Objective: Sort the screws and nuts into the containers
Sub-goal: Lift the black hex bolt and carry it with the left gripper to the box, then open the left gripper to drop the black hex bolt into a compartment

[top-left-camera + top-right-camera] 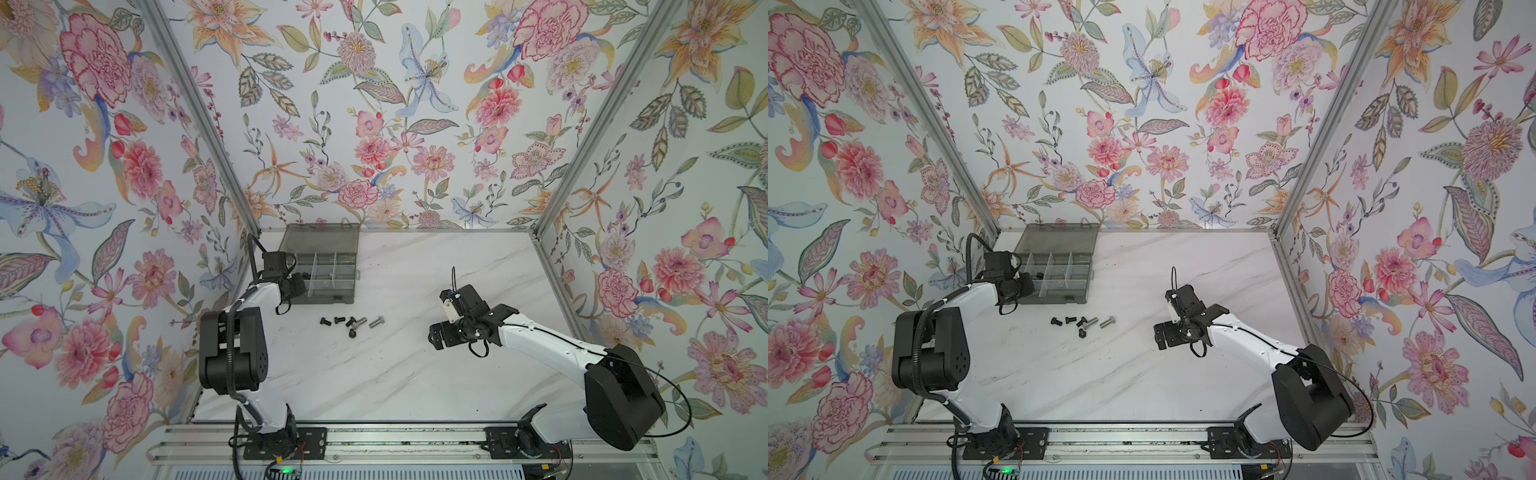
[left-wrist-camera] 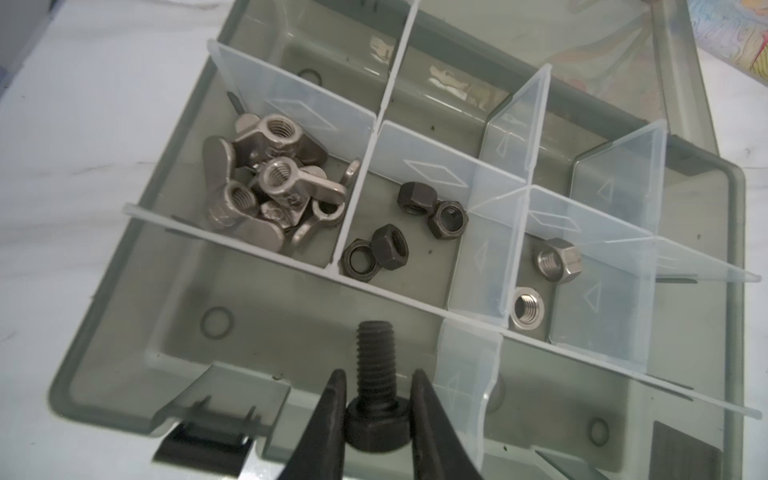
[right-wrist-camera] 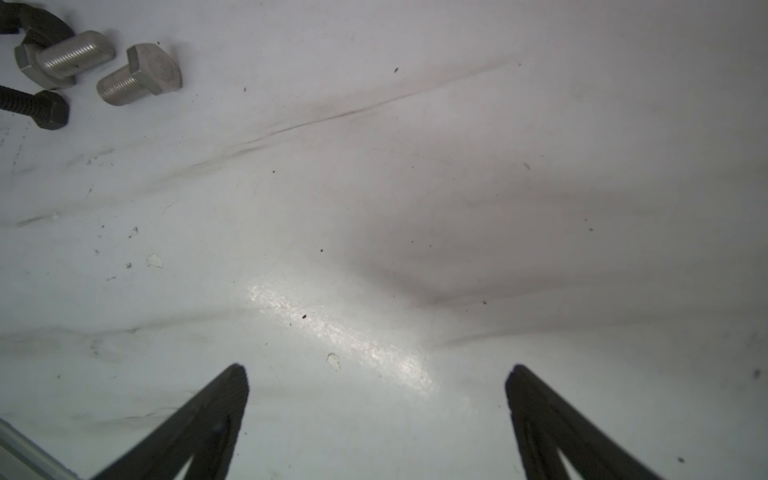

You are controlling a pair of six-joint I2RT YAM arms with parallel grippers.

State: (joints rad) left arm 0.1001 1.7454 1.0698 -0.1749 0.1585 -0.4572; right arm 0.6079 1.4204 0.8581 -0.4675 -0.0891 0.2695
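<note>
The left gripper (image 2: pixel 378 374) is clamping a black screw (image 2: pixel 374 345) by its hex head. One finger (image 2: pixel 328 415) is pressing on each side of the head, so the jaws are standing only a head's breadth apart. The screw's long axis is running straight out ahead of the fingertips, threaded end leading, in line with the gripper rather than across it.

Under that shank is lying an empty cell (image 2: pixel 249 332) of the organiser box (image 2: pixel 95 332), the cell nearest the fingers. A long divider is closing it off just past the screw's tip. Beyond that divider, further ahead of the fingers, the wing nuts (image 2: pixel 270 183), the black nuts (image 2: pixel 415 228) and the silver nuts (image 2: pixel 540 278) are sitting in three separate cells side by side.

The release is turning on this one relation: the screw is hanging over the near cell, not over the nut cells, so letting go here should land it there. I cannot quite tell from the wrist view how high it is hanging above the cell floor, and in both top views the wrist is hiding the fingers.

The right gripper (image 3: pixel 376 368) is hovering over bare table (image 3: pixel 415 166) with its fingers wide apart and nothing between them. The remaining screws (image 1: pixel 353 325) are lying loose between the two arms, well off ahead of and to one side of those open fingers. Once free, the left arm is looking the likelier one to reach them.
</note>
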